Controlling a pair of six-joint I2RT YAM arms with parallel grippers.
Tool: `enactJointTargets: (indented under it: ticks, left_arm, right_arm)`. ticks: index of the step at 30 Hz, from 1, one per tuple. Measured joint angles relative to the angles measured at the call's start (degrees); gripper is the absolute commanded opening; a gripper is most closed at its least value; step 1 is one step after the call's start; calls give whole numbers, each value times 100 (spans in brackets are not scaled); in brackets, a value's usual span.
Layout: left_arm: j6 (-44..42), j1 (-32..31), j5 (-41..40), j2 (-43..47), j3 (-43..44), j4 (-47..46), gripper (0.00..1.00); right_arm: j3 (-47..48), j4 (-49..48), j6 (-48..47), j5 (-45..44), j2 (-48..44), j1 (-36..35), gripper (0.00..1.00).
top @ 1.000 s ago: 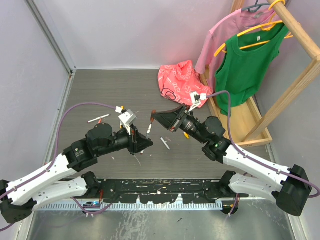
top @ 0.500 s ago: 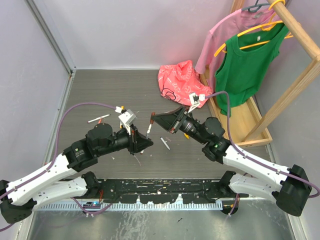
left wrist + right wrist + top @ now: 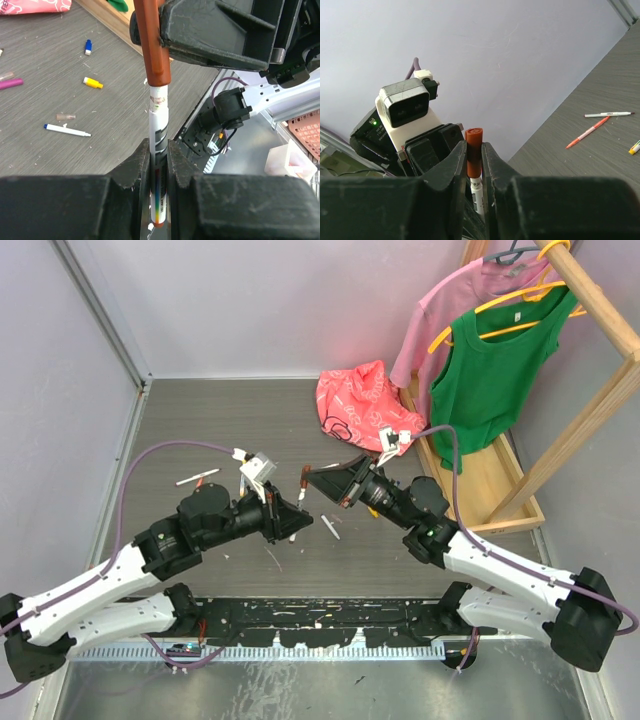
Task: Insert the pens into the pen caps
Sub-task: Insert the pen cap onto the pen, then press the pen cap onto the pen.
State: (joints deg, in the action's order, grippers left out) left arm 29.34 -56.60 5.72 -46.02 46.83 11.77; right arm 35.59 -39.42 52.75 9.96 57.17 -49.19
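Note:
My left gripper (image 3: 159, 165) is shut on a white pen (image 3: 159, 125) with a rainbow stripe, held above the table. My right gripper (image 3: 474, 165) is shut on a dark red pen cap (image 3: 473, 152); in the left wrist view the same cap (image 3: 154, 45) sits on the pen's upper end. In the top view the two grippers (image 3: 296, 515) (image 3: 312, 478) meet at the table's middle with the pen (image 3: 301, 498) between them. Loose on the table: a white pen (image 3: 67, 130), a yellow cap (image 3: 93, 83), a blue cap (image 3: 88, 47) and a purple cap (image 3: 11, 83).
A red plastic bag (image 3: 358, 400) lies at the back. A wooden clothes rack (image 3: 590, 330) with a pink and a green shirt stands at the right. A white pen (image 3: 609, 114) and an orange-red pen (image 3: 587, 132) lie on the left side of the table.
My left gripper has moved only slightly with the pen, still close to the right gripper. The pen's end now sits in the dark red cap. The right gripper has hardly moved.

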Motion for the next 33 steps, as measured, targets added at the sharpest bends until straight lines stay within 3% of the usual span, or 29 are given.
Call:
enactJointTargets:
  ticks: [23, 33]
  left_arm:
    - [136, -4, -299, -186, 184, -120, 0]
    - [131, 0, -485, -142, 190, -345, 0]
  right_arm:
    - [-59, -317, -46, -70, 74, 26, 26]
    - [-50, 363, -328, -42, -138, -26, 35]
